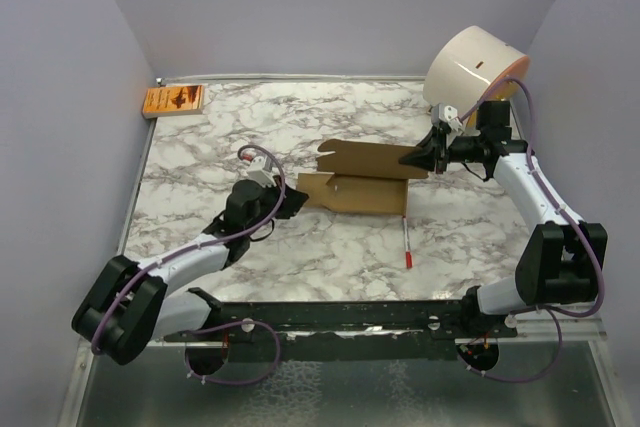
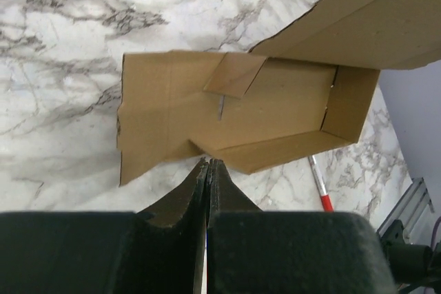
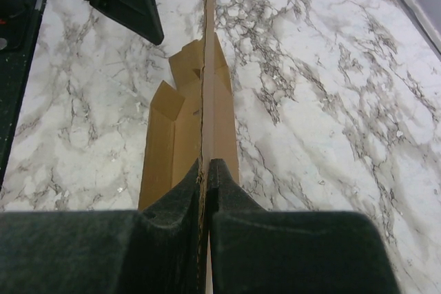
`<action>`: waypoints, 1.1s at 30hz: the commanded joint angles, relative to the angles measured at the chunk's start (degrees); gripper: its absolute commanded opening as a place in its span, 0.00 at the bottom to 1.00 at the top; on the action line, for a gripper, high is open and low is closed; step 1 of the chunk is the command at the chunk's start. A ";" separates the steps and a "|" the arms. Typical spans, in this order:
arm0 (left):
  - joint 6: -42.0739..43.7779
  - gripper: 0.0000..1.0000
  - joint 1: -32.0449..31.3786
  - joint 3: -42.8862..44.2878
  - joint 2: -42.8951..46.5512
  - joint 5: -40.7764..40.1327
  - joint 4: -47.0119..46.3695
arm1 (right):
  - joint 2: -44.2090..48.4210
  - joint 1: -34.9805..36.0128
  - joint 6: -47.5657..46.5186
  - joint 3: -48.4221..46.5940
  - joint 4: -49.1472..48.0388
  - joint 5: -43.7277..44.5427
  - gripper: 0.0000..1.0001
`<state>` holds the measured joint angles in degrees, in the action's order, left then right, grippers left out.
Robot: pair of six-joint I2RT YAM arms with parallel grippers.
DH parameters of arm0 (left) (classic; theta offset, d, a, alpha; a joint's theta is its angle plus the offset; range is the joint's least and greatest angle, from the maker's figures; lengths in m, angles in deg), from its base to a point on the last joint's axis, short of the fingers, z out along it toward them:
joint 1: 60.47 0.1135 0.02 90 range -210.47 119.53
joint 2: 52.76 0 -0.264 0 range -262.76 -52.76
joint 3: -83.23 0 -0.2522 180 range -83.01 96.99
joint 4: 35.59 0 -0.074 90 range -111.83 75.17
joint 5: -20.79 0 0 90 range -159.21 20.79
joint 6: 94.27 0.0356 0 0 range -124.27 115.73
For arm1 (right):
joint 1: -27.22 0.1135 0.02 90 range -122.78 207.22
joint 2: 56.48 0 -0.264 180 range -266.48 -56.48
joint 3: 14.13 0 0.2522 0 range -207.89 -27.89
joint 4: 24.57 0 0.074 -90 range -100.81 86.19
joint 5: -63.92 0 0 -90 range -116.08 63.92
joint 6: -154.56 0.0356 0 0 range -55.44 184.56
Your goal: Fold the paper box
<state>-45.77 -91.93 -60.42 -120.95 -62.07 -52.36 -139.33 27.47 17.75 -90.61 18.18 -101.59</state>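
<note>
The paper box is plain brown cardboard, half formed, and lies open at the table's middle with a flat notched flap at its left end. My right gripper is shut on the box's raised back panel at its right end. In the right wrist view that panel runs edge-on away from the shut gripper. My left gripper is shut with nothing between its fingers. Its tips are in the air by the outer left end of the flat flap.
A red and white pen lies just in front of the box's right end. A big white cylinder stands at the back right behind the right arm. An orange printed packet lies in the back left corner. Grey walls enclose the table.
</note>
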 commanded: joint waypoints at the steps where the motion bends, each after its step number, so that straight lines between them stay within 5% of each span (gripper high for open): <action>1: -1.77 0.00 0.09 -2.78 0.54 2.09 1.87 | 1.28 -0.25 -0.97 -1.35 0.98 -1.09 0.01; 11: 1.78 0.03 0.06 -2.23 -0.14 -2.05 2.21 | 1.07 -0.25 -1.65 -1.27 1.53 -1.39 0.01; 16: 9.50 0.47 1.11 -1.90 5.61 -11.99 8.18 | 1.02 -0.25 -1.97 -1.35 1.77 -1.69 0.01; 18: 10.96 0.55 2.64 -2.18 6.32 -11.72 7.62 | 0.98 -0.25 -1.91 -1.34 1.84 -1.83 0.01; 26: 10.77 0.62 7.90 -2.73 -1.32 3.44 -3.37 | 0.89 -0.25 -1.97 -1.44 1.99 -2.06 0.01; 33: 12.03 0.62 8.96 -1.49 -6.76 8.04 -9.33 | 0.58 -0.25 -1.92 -1.44 1.95 -2.25 0.01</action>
<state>-35.45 -83.74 -63.20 -125.52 -59.23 -55.66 -139.33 27.47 16.26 -90.61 19.19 -101.65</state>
